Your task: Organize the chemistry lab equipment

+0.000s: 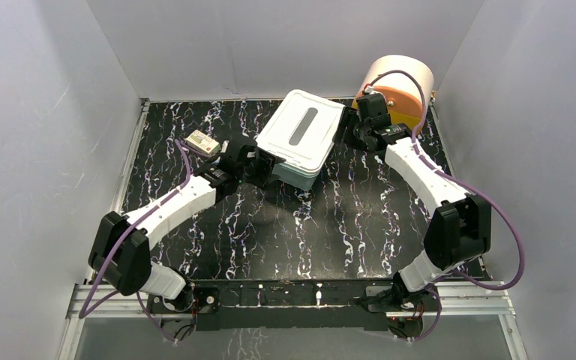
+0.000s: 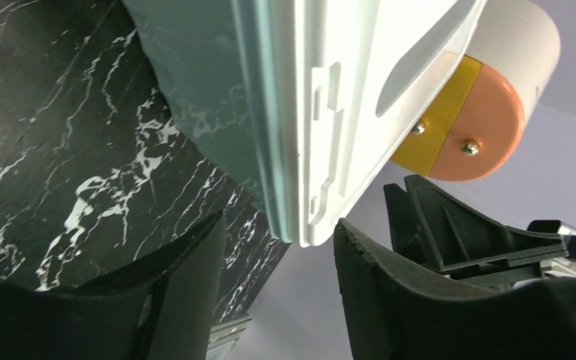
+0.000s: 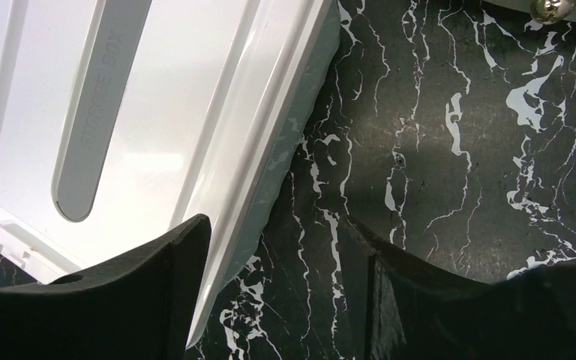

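Note:
A white lidded storage box [image 1: 300,129] stands at the back middle of the table, its lid shut. None of the wash bottle, tubes, tongs, tubing, cap or rack shows in any view. My left gripper [image 1: 266,166] is open at the box's near left corner; in the left wrist view the lid's corner [image 2: 322,90] sits just ahead of the gap between the jaws of this gripper [image 2: 279,225]. My right gripper [image 1: 347,127] is open at the box's right side. In the right wrist view that gripper [image 3: 276,225] has one finger over the lid [image 3: 120,112] and the other over the table.
A white drum with an orange end [image 1: 397,90] lies at the back right corner, close behind my right wrist; it also shows in the left wrist view [image 2: 480,127]. A small white and tan item with a red spot [image 1: 202,142] lies left of my left gripper. Grey walls enclose the black marbled table [image 1: 330,217].

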Controlling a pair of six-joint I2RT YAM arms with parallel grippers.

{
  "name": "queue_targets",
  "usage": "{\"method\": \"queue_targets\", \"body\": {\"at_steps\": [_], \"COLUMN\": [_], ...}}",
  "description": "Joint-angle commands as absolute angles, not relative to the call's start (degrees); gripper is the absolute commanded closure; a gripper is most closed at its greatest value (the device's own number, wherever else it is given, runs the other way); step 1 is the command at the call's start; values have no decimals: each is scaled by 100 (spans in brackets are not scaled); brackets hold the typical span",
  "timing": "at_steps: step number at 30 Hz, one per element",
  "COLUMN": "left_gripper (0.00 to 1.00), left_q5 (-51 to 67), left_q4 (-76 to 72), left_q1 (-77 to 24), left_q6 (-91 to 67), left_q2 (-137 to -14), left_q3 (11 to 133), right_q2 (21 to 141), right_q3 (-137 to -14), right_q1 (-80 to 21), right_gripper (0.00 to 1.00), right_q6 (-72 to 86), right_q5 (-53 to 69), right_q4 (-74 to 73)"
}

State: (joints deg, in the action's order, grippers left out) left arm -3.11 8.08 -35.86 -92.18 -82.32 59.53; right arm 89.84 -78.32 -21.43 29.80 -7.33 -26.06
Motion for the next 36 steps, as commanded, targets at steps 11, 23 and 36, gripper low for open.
{"method": "queue_targets", "body": {"at_steps": [11, 23, 36], "left_gripper": [23, 21, 23], "left_q5": [-961, 482, 1265], "left_q4": [2412, 2329, 2385], "left_q1": [-3438, -2098, -1961], "left_q6": [-6729, -4574, -4305], "left_q2": [-8020, -8639, -9789], "left_q3": [7220, 7747, 8425], "right_q2": [9318, 9683, 9790], "right_q3": [-8322, -8414, -8433], "right_q1": [-2130, -2135, -2130], "right_gripper": [28, 29, 29], "right_q6": [2651, 2567, 2395], "right_q5": [-46, 264, 574], "right_q4": [-2377, -2602, -2762]}}
